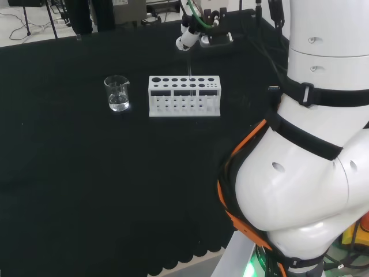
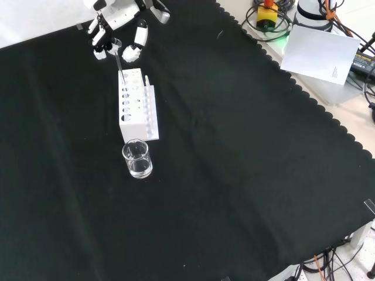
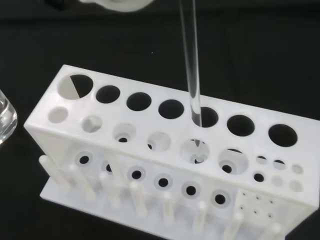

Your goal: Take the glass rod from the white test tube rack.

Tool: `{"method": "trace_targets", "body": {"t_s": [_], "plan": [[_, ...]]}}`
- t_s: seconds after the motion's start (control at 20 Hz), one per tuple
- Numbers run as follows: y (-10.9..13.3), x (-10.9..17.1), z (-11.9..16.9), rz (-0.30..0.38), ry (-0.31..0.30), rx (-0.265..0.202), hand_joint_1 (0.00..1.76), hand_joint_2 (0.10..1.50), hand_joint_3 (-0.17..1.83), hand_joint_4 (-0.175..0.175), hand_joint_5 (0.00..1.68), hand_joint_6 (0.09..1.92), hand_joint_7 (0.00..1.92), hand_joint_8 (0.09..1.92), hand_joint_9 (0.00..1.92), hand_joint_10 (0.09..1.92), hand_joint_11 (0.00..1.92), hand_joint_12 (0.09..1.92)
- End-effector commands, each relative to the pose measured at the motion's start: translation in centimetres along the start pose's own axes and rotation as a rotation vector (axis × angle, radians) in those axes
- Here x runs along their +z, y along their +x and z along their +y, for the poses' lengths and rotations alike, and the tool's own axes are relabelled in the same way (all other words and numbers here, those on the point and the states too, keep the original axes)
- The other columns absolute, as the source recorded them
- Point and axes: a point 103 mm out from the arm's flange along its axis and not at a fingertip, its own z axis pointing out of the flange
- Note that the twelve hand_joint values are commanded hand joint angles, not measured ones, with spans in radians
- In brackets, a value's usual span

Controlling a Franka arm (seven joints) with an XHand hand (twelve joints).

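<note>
Glass rod (image 3: 191,65) pinched in hand's (image 2: 117,29) fingers above white rack (image 2: 136,108), wrist view shows tip in a hole

clear glass rod (image 3: 191,65) upright, lower end below rack's top holes, through one hole in row. white test tube rack (image 3: 165,165) on black cloth, two rows of round holes on top, row of pegs along base.
</note>
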Motion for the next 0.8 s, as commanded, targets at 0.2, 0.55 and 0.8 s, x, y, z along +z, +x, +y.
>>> {"method": "trace_targets", "body": {"t_s": [0.2,0.55,0.8], "plan": [[1.9,-1.1,0.2,-0.022,-0.074,-0.024,1.06,0.98,0.41,-0.175,0.77,1.17,1.18,1.03,1.28,1.14,0.52,1.35],[2.3,0.1,0.9,-0.073,-0.058,0.001,1.12,1.06,0.23,-0.175,0.87,1.20,1.29,1.02,1.42,1.10,0.73,1.27],[2.0,-2.3,-0.2,-0.106,-0.221,0.066,1.18,0.72,0.71,-0.175,1.08,1.03,1.47,1.02,1.58,1.05,1.17,1.04]]}}
